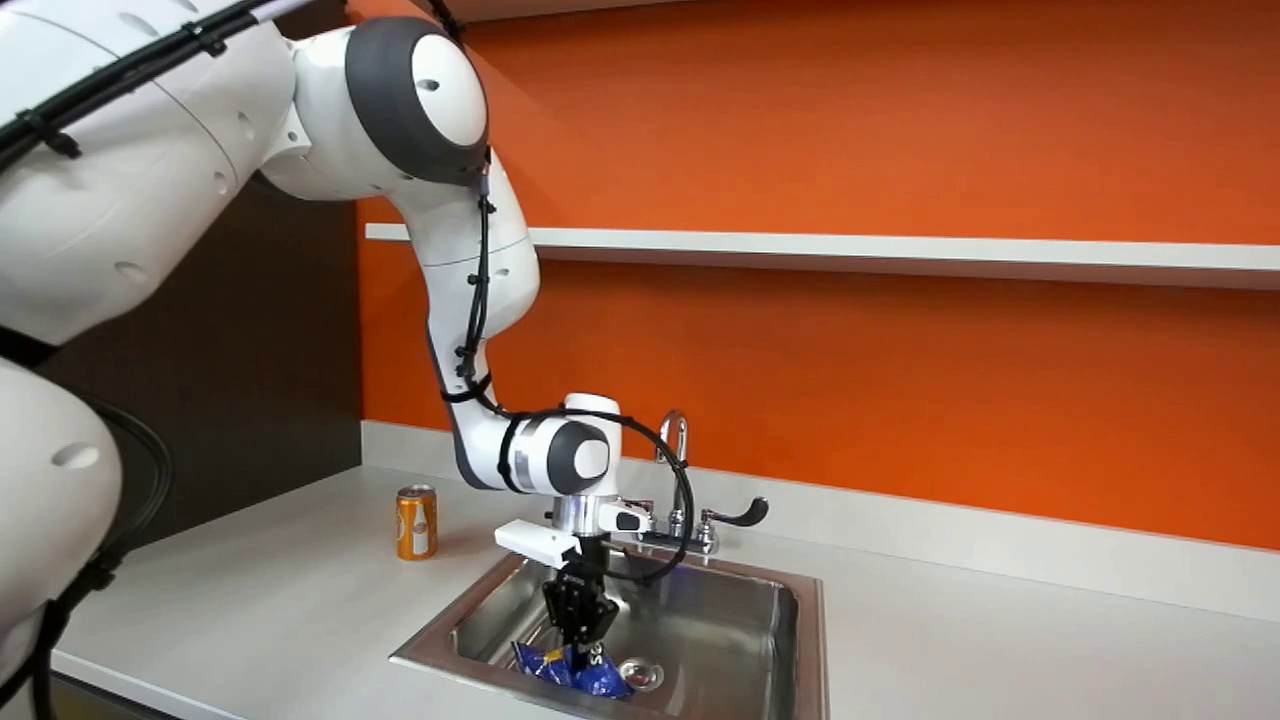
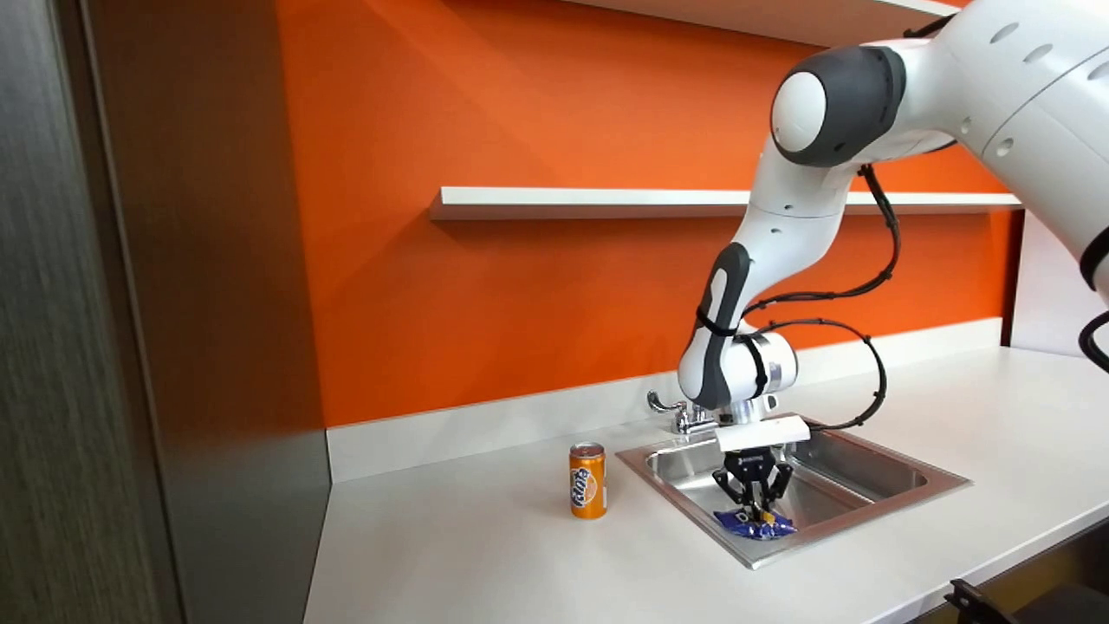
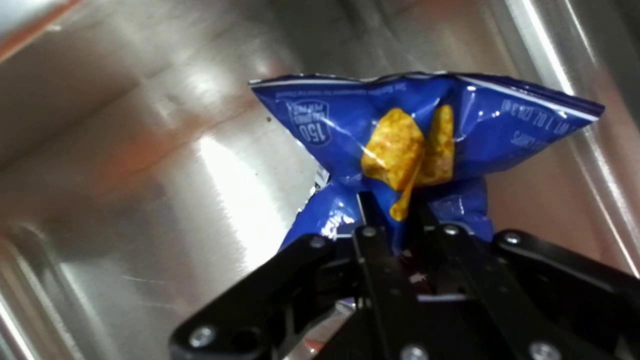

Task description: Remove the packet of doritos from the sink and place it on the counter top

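The packet of doritos is a crumpled blue foil bag with yellow chip pictures. It shows low in the near part of the sink in both exterior views (image 1: 604,680) (image 2: 736,523), and large in the wrist view (image 3: 330,125). My gripper (image 1: 578,655) points down into the sink (image 1: 811,640). Its two black fingers pinch the bag's middle in the wrist view (image 3: 397,215), and the foil bunches between them. The fingers hide part of the bag. I cannot tell whether the bag touches the basin floor. The light grey counter top (image 2: 476,537) surrounds the sink.
An orange can (image 1: 416,522) stands on the counter beside the sink, also in an exterior view (image 2: 588,482). A chrome faucet (image 1: 678,500) with black-tipped handles rises behind the basin, close to the wrist. A white shelf (image 1: 900,250) runs along the orange wall.
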